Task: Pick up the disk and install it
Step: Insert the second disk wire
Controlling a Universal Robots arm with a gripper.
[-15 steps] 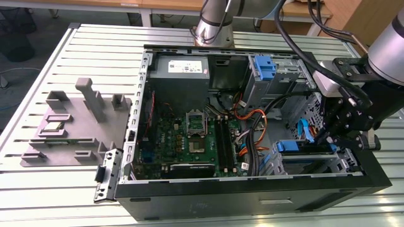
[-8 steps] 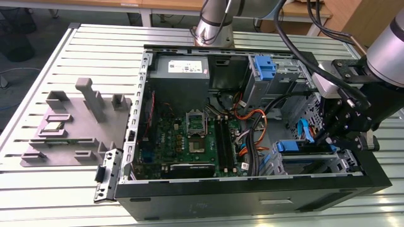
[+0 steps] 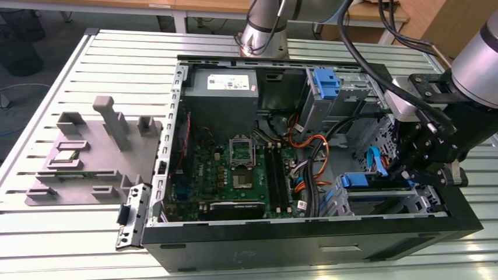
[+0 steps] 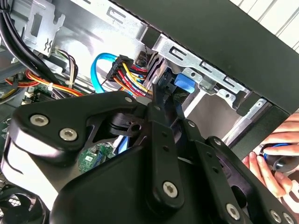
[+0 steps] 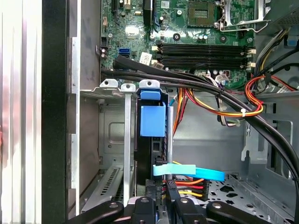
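My claw [image 5: 161, 205] is shut at the end of the disk [image 5: 152, 140] | disk stands edge-on ahead, seated in its bay [image 5: 112, 85] | cables [image 5: 201, 179] crowd beside.

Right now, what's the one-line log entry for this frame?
gripper: inside computer case, at drive bay | disk: on edge in bay, blue rail visible | seated: cannot tell
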